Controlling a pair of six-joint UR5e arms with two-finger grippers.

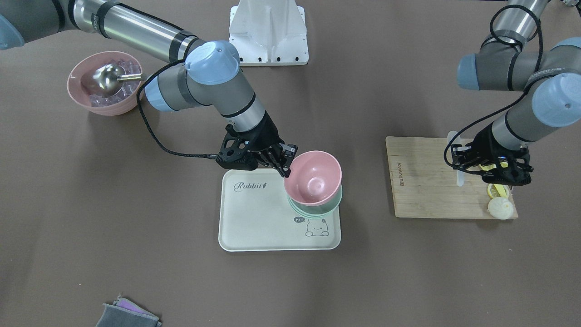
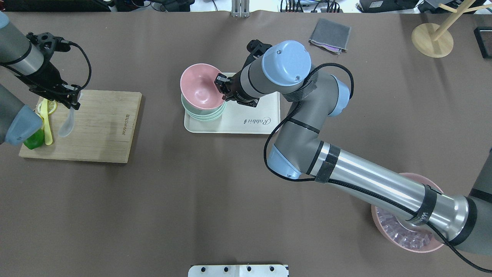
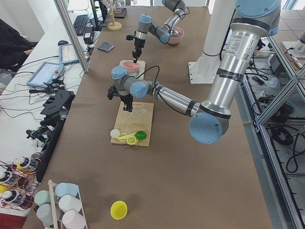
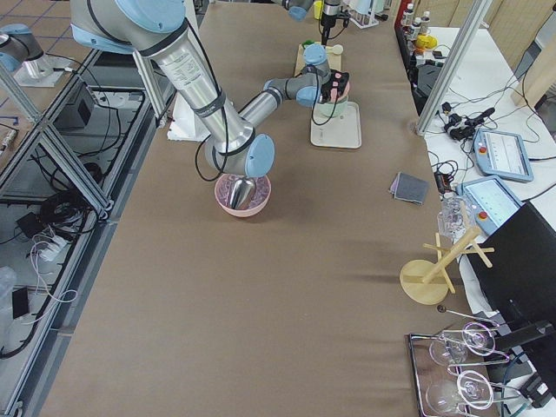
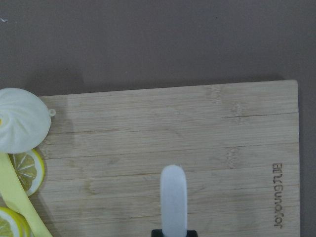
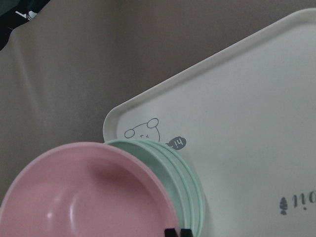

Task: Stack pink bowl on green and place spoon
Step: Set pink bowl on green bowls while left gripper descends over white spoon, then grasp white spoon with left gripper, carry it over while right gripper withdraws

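Pink bowl (image 1: 315, 179) pinched at its 9 o'clock rim (front view) by right gripper (image 1: 287, 169), tilted over green stack (image 2: 203, 115); to be levelled and centred before release. Spoon (image 2: 66, 127) clamped in left gripper (image 2: 73, 101).

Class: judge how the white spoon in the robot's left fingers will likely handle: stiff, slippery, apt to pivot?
Probably stiff: the spoon shows no sag hanging from the left fingers. Its smooth surface looks slippery. Pinched near the middle, it may pivot.

- Overhead looks down from behind; the front view faces it — both show the tray (image 1: 254, 218).
- Side views look along the table (image 3: 167, 167).
- Wrist cameras: close-up.
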